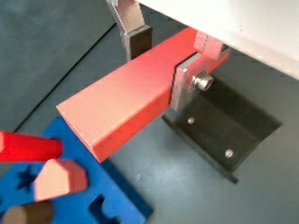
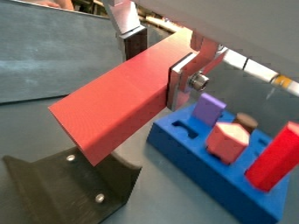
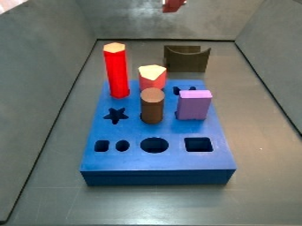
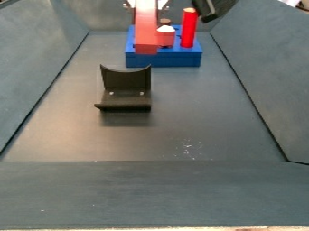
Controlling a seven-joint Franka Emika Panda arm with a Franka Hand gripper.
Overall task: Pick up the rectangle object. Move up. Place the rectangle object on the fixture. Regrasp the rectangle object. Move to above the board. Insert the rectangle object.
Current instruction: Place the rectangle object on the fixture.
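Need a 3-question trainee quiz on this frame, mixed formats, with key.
1. True or false: the end effector grips the rectangle object in both wrist views.
2. On the board, the purple cube stands: A) beside the brown cylinder B) in the star hole C) off the board.
3. Fill in: the fixture has ____ resting on it.

Key: 1 true; 2 A; 3 nothing.

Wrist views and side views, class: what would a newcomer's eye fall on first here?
The long salmon-red rectangle object, clamped in the hand and held in the air above the fixture. Next, the blue board on the floor, with a tall red hexagonal post standing at its far corner.
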